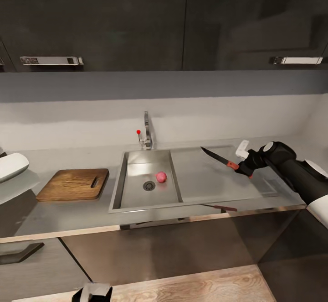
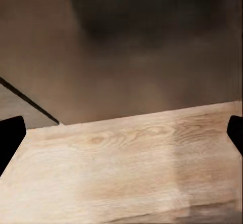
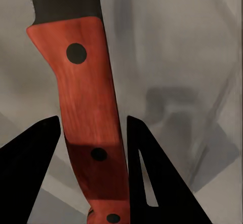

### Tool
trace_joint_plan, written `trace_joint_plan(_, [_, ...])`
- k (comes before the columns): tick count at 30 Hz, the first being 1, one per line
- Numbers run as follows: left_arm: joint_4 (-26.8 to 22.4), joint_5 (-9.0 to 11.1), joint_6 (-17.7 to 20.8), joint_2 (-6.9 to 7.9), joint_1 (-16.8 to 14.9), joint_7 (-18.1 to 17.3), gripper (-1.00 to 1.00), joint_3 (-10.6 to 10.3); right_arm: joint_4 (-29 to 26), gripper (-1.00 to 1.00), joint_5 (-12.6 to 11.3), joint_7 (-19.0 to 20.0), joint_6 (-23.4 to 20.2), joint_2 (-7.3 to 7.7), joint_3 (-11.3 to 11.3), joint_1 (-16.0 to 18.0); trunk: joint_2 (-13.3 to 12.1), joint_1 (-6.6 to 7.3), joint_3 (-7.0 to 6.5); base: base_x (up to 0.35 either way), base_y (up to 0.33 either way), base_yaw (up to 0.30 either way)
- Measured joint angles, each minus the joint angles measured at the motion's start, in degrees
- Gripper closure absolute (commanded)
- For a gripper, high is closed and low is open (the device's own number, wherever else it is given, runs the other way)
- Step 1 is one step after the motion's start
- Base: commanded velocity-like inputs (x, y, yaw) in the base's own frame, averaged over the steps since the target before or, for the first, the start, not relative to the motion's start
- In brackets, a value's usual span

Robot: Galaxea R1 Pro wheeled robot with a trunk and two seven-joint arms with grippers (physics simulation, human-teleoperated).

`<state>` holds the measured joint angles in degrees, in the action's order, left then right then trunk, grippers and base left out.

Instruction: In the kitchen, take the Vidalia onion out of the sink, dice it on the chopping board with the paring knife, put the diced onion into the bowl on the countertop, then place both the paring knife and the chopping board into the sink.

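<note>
The right hand [image 1: 241, 167] pinches the orange-red handle of the paring knife [image 1: 218, 158] and holds it in the air over the flat drainboard side of the sink [image 1: 218, 179]. In the right wrist view, the two dark fingers [image 3: 35, 163] press against both sides of the handle [image 3: 91, 112], with the dark blade running on past the fingertips. In the head view, the knife's long axis runs from the hand toward the tap [image 1: 146, 133], point leading, blade roughly level.

The Vidalia onion [image 1: 161, 177] rests on the basin floor just beside the round drain [image 1: 149, 185]. The chopping board [image 1: 74, 184] lies flat on the desk [image 1: 27, 210] just left of the basin, handle slot toward the sink. The bowl [image 1: 11, 166] sits at the far left edge of the desk, beyond the board.

Governing relation: the onion lies to the left of the right hand, across the drainboard and lower, inside the basin. The right hand is the nearer one but is occupied by the knife. The left hand [image 2: 121, 148] hangs low over the light wood floor [image 2: 126, 163], well apart from the sink; its fingertips [image 2: 10, 138] sit at opposite borders of the left wrist view, so it is judged spread and empty. The onion retrieval is not yet done
</note>
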<state>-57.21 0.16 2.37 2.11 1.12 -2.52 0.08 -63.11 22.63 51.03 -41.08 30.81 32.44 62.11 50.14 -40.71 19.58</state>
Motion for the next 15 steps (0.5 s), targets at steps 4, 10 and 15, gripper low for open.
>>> trace_joint_plan(4, [-14.7, 0.0, 11.3, 0.58, 0.0, -5.5, -1.00, 0.0, 0.0, 1.00, 0.0, 0.1, 0.0, 0.00, -0.9, 0.0, 0.0, 0.00, 0.00, 0.000, 0.000, 0.000])
trace_joint_plan(10, [-17.3, -0.1, 14.0, 0.56, 1.6, -6.9, -1.00, 0.4, 1.5, 1.00, 1.9, 0.3, -1.1, 1.63, 0.1, 1.7, 0.0, -0.02, 0.00, -0.088, 0.000, 0.000])
trace_joint_plan(15, [-15.7, -0.1, 13.6, 0.00, 3.2, -7.0, -1.00, 0.4, 1.5, 1.00, 2.8, -0.5, -1.0, 3.24, 0.9, 1.7, 0.0, -0.03, 0.00, -0.252, 0.000, 0.000])
